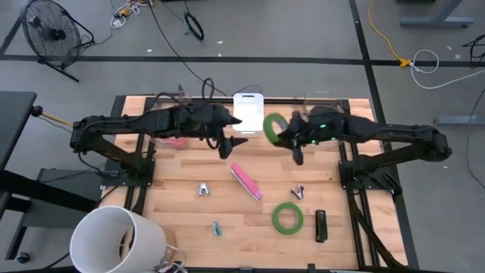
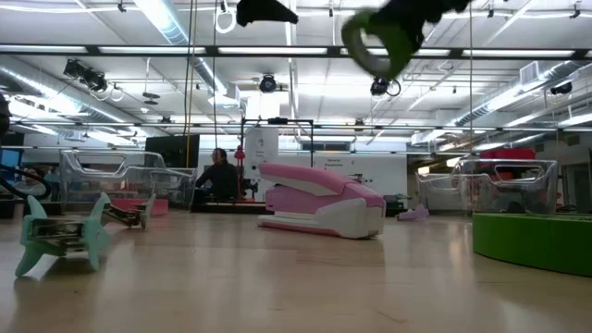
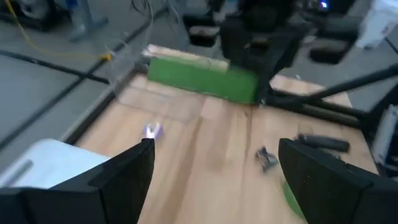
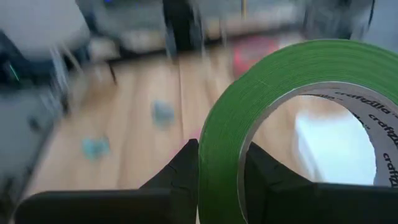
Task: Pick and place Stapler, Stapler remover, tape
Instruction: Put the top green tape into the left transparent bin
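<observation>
right gripper (image 1: 292, 138): clamped on a green tape roll (image 1: 273, 127), held aloft
white tray (image 1: 248, 114): at ten o'clock from roll (left arm nearer)
left gripper (image 1: 227, 145): fingers spread, empty

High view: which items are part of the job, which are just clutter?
Job:
- green tape roll held in right gripper
- second green tape roll on the table
- pink stapler
- staple removers

Lying about:
- white bucket
- floor fan
- white tray
</observation>
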